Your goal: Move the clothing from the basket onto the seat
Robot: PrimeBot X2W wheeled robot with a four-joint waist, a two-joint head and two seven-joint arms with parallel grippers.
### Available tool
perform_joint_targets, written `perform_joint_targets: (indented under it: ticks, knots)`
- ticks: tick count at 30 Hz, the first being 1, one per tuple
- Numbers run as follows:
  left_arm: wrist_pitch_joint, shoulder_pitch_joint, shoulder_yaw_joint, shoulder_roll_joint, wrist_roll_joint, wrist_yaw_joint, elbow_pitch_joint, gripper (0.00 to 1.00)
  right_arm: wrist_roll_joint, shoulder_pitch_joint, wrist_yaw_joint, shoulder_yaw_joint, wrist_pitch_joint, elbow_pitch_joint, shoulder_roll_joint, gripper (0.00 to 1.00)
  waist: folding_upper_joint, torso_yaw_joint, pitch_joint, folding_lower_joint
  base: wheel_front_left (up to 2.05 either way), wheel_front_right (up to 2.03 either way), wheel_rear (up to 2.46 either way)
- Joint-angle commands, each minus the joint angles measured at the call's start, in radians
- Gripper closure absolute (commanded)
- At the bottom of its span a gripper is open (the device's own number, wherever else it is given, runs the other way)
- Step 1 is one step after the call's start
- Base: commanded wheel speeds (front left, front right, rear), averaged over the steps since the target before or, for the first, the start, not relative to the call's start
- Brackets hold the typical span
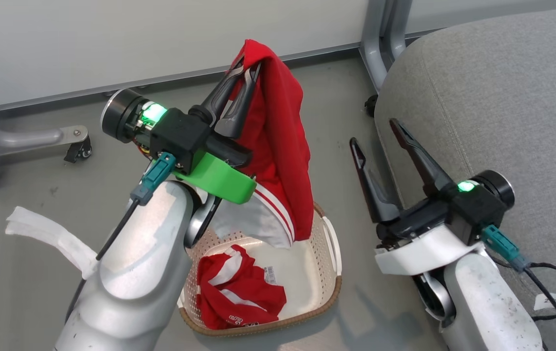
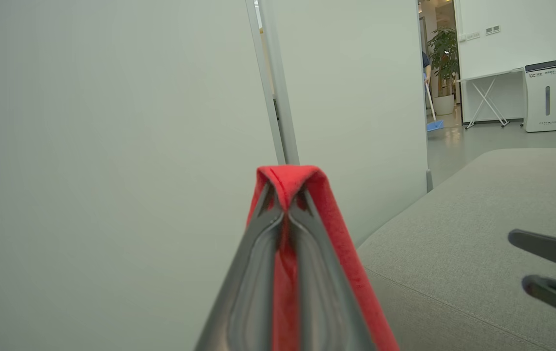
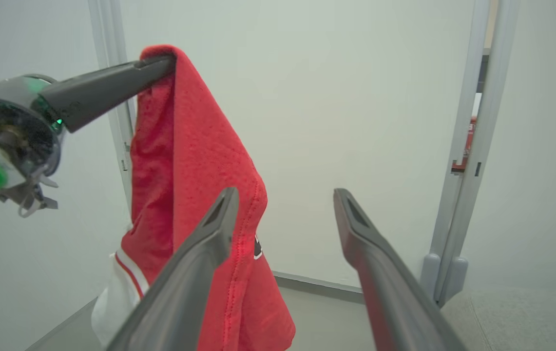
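**Head view, then the wrists: red garment (image 1: 282, 136) held up above the basket (image 1: 332, 287)**

Head view: the red garment is clamped at its top fold between the closed fingers of the left gripper (image 1: 250, 66) and is hung over the far side of the basket. Its lower end, trimmed with white stripes, is seen at the far rim; whether it touches cannot be told. A second red garment (image 1: 239, 292) with white panels is seen crumpled in the near left of the basket, which is set on the grey floor (image 1: 63, 195). The right gripper (image 1: 374, 132) is held to the right of the basket, fingers spread and nothing between them, at the left edge of the seat (image 1: 492, 97).

Left wrist view: red fabric is pinched between the two shut fingers and folded over their tips. A pale wall panel (image 2: 87, 146) is seen behind, and the seat is spread out at the right, where the right gripper's two fingertips are shown apart.

Right wrist view: the right gripper's fingers are parted wide and empty. Beyond them, to the left, the red garment is hung from the left gripper's tip, with white stripes low down.
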Motion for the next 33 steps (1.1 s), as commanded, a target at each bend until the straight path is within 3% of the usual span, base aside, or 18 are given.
perform_joint_targets:
  ticks: [1,15,33]
  knots:
    - [-0.001,-0.003,-0.001,-0.001,-0.002,-0.001,-0.003,1.0,-0.008,-0.02,0.0,0.02,-0.005,-0.007,-0.004,0.0,0.0,0.002,0.002,0.0001,0.0,0.0,0.0]
    - [-0.001,-0.031,-0.019,-0.018,-0.005,-0.002,-0.017,1.0,-0.011,-0.179,0.0,0.167,-0.005,0.107,-0.004,0.0,0.0,0.032,0.033,0.0001,0.0,0.0,0.0]
    - [-0.001,-0.018,-0.13,-0.032,-0.031,-0.001,-0.08,1.0,-0.02,-0.309,0.0,0.138,-0.004,0.358,-0.004,0.0,0.0,0.09,0.072,0.0001,0.0,0.0,0.0]
